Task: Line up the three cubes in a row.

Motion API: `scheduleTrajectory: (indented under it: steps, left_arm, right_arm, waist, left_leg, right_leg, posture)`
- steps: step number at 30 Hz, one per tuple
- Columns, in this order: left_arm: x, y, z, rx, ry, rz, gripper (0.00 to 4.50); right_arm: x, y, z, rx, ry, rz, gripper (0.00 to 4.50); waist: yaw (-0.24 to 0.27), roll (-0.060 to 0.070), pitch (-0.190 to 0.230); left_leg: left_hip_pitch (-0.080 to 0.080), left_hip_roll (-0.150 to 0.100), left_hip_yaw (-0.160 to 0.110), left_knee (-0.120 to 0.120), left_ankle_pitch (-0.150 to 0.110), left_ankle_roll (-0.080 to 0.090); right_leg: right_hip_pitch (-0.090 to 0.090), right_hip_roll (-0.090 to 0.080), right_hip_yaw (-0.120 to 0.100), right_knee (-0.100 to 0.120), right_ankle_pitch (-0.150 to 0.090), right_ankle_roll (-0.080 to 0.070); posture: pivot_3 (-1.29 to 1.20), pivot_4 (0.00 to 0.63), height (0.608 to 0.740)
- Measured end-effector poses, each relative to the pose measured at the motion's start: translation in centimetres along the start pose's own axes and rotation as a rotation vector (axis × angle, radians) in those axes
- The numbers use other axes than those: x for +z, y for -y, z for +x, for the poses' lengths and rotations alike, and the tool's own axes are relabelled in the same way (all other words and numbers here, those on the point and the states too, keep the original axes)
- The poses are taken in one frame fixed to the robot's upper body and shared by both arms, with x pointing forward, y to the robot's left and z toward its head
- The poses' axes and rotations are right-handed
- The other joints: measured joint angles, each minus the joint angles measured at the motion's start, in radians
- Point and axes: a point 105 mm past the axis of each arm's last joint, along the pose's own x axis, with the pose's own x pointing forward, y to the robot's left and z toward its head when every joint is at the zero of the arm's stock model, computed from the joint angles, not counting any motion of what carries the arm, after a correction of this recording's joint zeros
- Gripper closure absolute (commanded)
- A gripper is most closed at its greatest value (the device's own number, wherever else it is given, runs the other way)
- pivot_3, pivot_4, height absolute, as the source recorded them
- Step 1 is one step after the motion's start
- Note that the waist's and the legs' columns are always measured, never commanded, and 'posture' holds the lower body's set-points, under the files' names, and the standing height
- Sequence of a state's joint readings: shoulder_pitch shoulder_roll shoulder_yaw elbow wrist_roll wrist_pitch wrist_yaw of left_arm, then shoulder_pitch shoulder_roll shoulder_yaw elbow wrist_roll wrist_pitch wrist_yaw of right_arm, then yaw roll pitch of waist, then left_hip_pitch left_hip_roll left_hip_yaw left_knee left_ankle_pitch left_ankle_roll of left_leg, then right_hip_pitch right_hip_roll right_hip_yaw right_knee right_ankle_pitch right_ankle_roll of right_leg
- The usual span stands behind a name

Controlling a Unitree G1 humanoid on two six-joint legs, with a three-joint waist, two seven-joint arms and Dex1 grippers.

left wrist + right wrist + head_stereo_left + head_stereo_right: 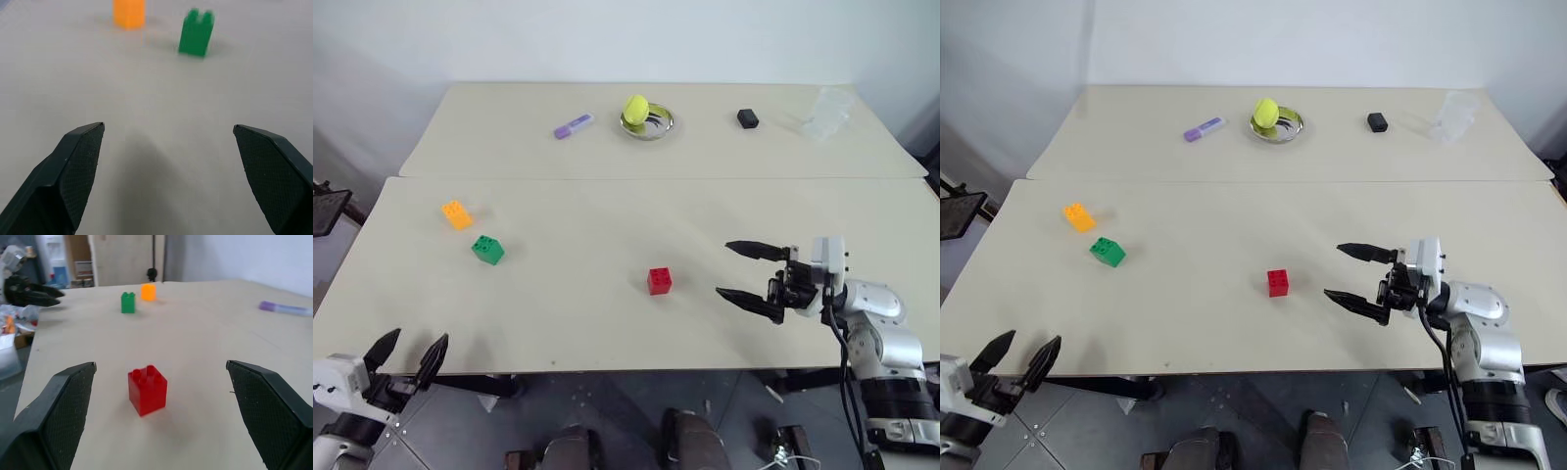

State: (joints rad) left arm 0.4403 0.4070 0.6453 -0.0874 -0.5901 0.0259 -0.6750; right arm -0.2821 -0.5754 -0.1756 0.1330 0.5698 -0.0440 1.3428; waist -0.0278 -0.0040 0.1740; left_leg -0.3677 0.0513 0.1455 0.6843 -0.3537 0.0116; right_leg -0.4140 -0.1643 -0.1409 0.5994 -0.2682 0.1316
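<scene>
Loosely strung across the near table [862, 196] but not yet an even row: orange-yellow cube [457, 214] and green cube [487, 250] near each other, red cube [659, 281] well apart, before spread, empty right gripper [742, 271]; left gripper [408, 352] likewise wide, empty.

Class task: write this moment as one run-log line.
right gripper: open, facing red cube | left gripper: open | green cube, orange cube: apart

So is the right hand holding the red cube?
No, the right hand is open and the red cube sits apart on the table.
</scene>
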Motion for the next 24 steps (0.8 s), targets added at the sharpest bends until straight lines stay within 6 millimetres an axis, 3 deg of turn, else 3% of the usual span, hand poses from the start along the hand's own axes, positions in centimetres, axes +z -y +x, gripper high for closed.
scheduleTrajectory:
  steps: [3, 7, 12, 16, 19, 24]
  left_arm:
    - [1.8, 0.0, 2.0, -0.082, 0.034, 0.035, 0.00]
    - [4.4, 1.3, 7.2, -0.225, 0.067, 0.131, 0.00]
    - [5.1, 1.6, 12.1, -0.280, 0.046, 0.152, 0.00]
    - [4.5, 1.7, 14.8, -0.282, 0.008, 0.169, 0.00]
    - [4.1, 1.9, 15.9, -0.276, 0.004, 0.164, 0.61]
    - [3.8, 2.3, 16.3, -0.296, 0.000, 0.148, 2.11]
  right_arm:
    - [0.2, -0.4, 0.0, 0.017, 0.001, -0.046, 0.03]
    - [0.0, -0.7, 0.1, 0.029, -0.010, -0.058, 0.03]
    - [-0.2, -1.1, 0.8, 0.054, -0.017, -0.044, 0.03]
    - [-0.3, -1.8, 1.5, 0.083, -0.028, -0.041, 0.03]
    - [-0.2, -2.1, 1.7, 0.082, -0.029, -0.040, 0.00]
    - [-0.6, -2.7, 1.6, 0.060, -0.039, -0.026, 0.00]
  waist:
    - [0.006, 0.000, 0.000]
    - [0.021, 0.000, 0.000]
    - [0.017, 0.000, 0.000]
    - [0.010, 0.000, 0.000]
    - [0.003, 0.000, 0.000]
    - [0.000, 0.000, 0.000]
  left_leg:
    - [0.000, 0.000, 0.000, 0.000, 0.000, 0.000]
    - [0.001, -0.001, 0.000, 0.001, 0.001, 0.000]
    - [0.000, 0.000, 0.003, 0.001, 0.001, -0.001]
    - [0.000, 0.000, 0.002, 0.000, 0.001, -0.002]
    - [0.000, 0.000, 0.002, 0.000, 0.001, -0.002]
    - [0.000, 0.000, 0.002, 0.000, 0.001, -0.002]
  right_leg:
    - [0.000, 0.000, 0.001, 0.001, 0.000, -0.001]
    - [0.000, -0.001, 0.001, 0.003, 0.000, -0.001]
    - [-0.002, 0.000, -0.001, 0.006, 0.000, 0.000]
    - [-0.002, 0.000, -0.004, 0.006, 0.001, 0.000]
    - [-0.002, 0.000, -0.005, 0.006, 0.001, 0.001]
    - [-0.002, 0.000, -0.005, 0.006, 0.001, 0.001]
  posture:
    - [0.00, 0.150, 0.740]
    - [0.00, 0.150, 0.740]
    - [0.00, 0.150, 0.740]
    - [0.00, 0.150, 0.740]
    - [0.00, 0.150, 0.740]
    - [0.00, 0.150, 0.740]
